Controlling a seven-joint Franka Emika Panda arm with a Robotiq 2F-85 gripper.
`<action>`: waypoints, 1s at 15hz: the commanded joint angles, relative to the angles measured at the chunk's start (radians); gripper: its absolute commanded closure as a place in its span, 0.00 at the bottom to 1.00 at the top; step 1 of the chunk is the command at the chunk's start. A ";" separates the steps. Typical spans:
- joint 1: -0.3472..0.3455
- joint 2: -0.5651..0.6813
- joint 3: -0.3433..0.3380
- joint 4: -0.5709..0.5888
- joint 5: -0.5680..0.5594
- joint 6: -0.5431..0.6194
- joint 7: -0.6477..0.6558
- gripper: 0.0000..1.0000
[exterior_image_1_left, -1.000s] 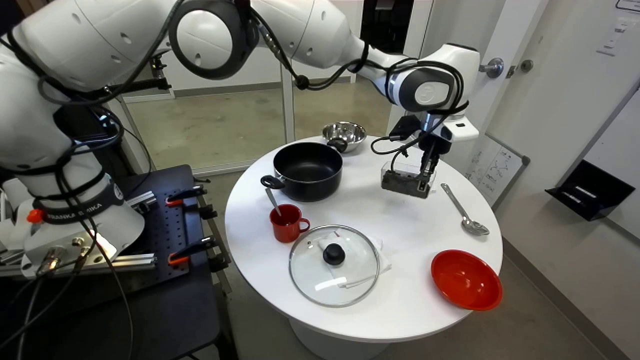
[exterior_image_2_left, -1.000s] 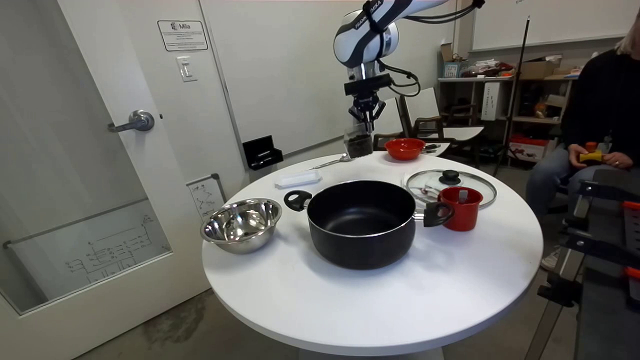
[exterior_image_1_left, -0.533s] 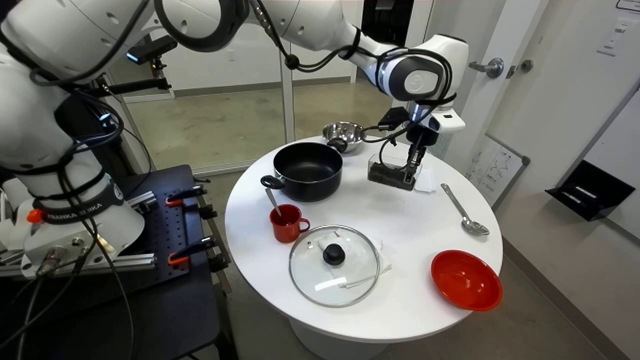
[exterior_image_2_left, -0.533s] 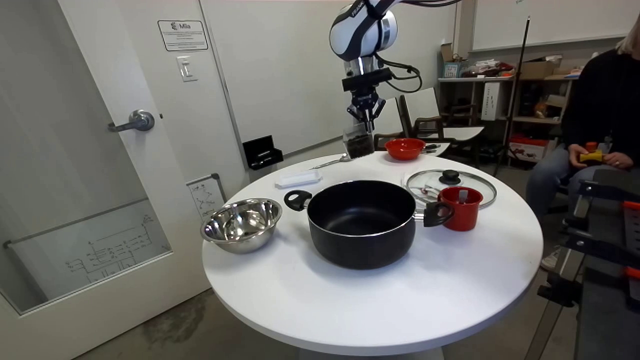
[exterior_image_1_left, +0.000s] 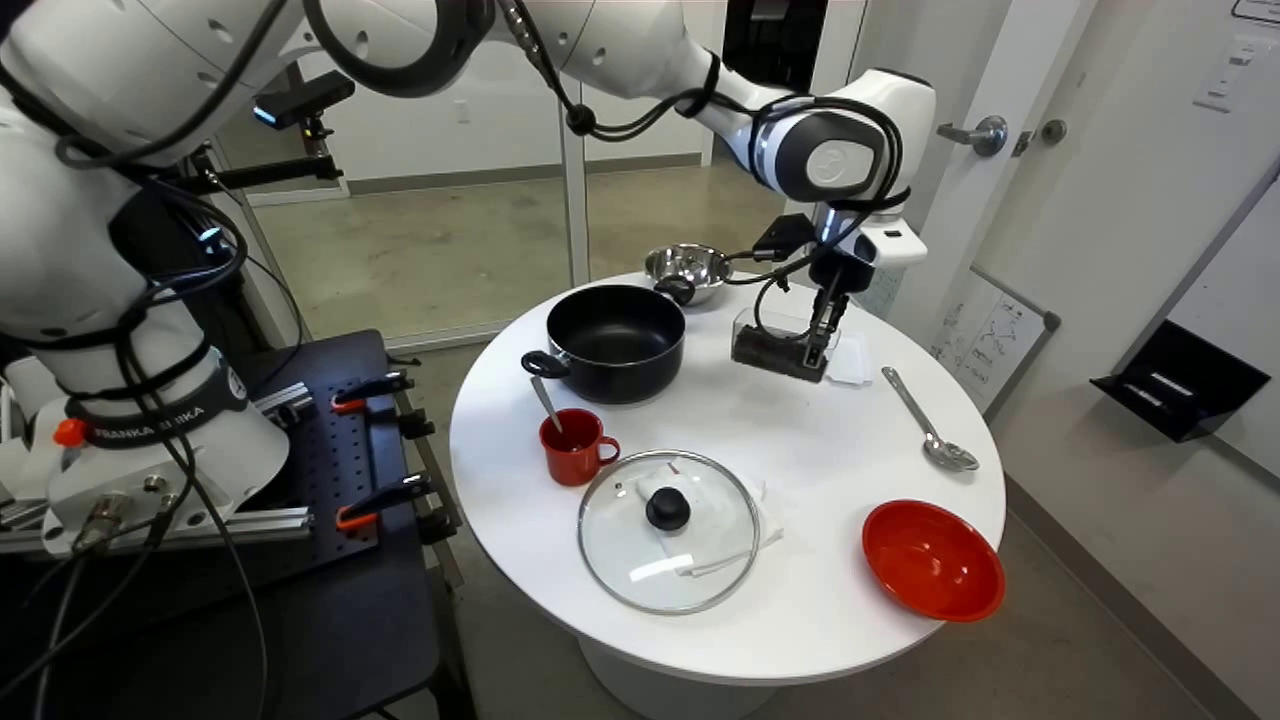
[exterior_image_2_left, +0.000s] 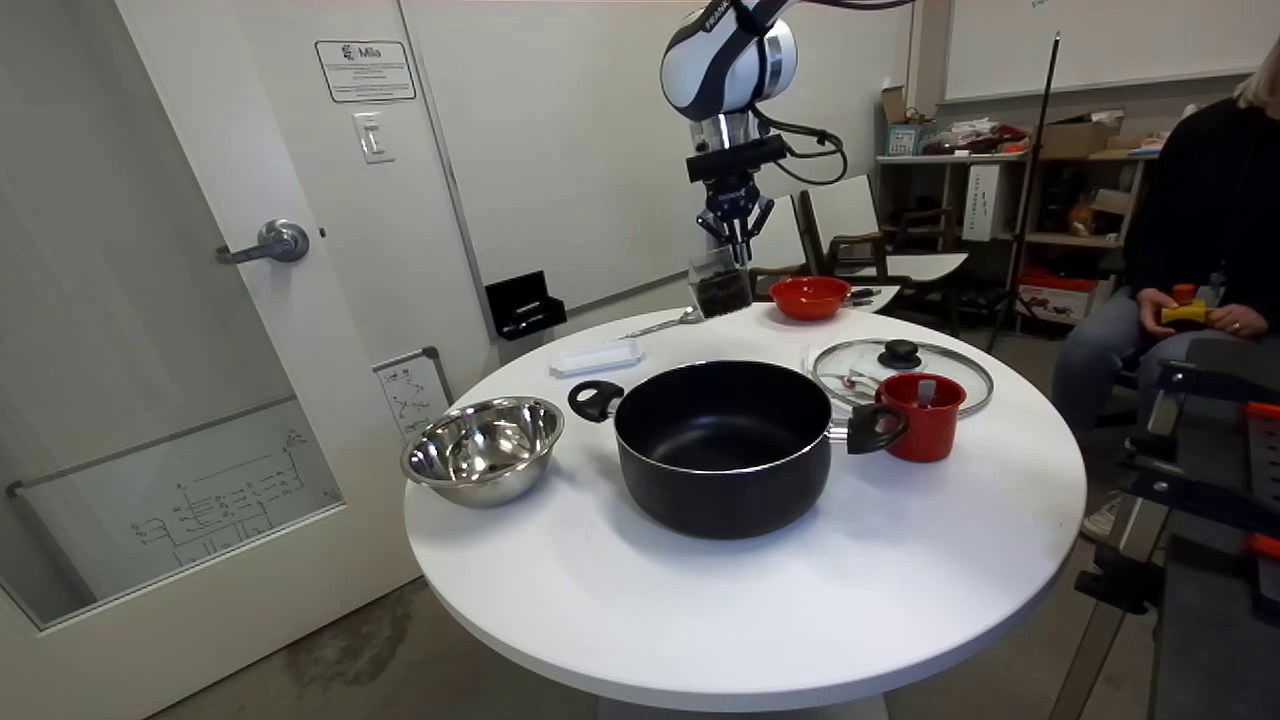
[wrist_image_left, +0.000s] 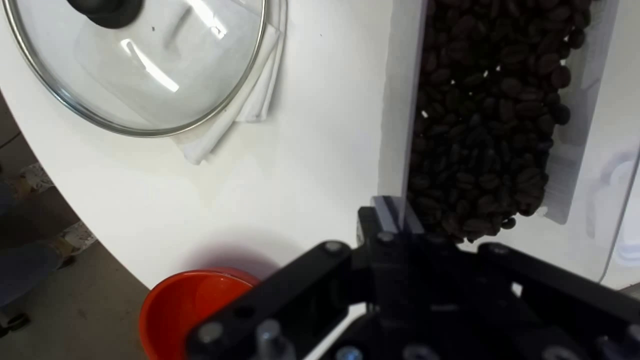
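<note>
We see a white table (exterior_image_1_left: 800, 450) below the pincer (wrist_image_left: 397, 215), a door (exterior_image_1_left: 1015, 80) behind. The pincer grips a raised clear box (wrist_image_left: 400, 115) of beans (wrist_image_left: 480, 120). Past it, a spoon (exterior_image_1_left: 937, 445) lies near the edge; tabletop (wrist_image_left: 330, 165) separates pincer and glass lid (exterior_image_1_left: 668, 510).

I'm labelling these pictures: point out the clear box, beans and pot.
Clear box (exterior_image_2_left: 708, 264): in an exterior view, on its see-through wall.
Beans (wrist_image_left: 482, 135): in the wrist view, on the middle of the pile.
Pot (exterior_image_2_left: 725, 503): in an exterior view, on the outer wall below the rim.
</note>
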 joint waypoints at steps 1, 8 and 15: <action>0.010 -0.029 0.013 -0.056 -0.038 0.039 0.036 0.99; 0.063 -0.154 0.011 -0.264 -0.104 0.139 0.040 0.99; 0.137 -0.340 0.013 -0.526 -0.184 0.157 0.042 0.99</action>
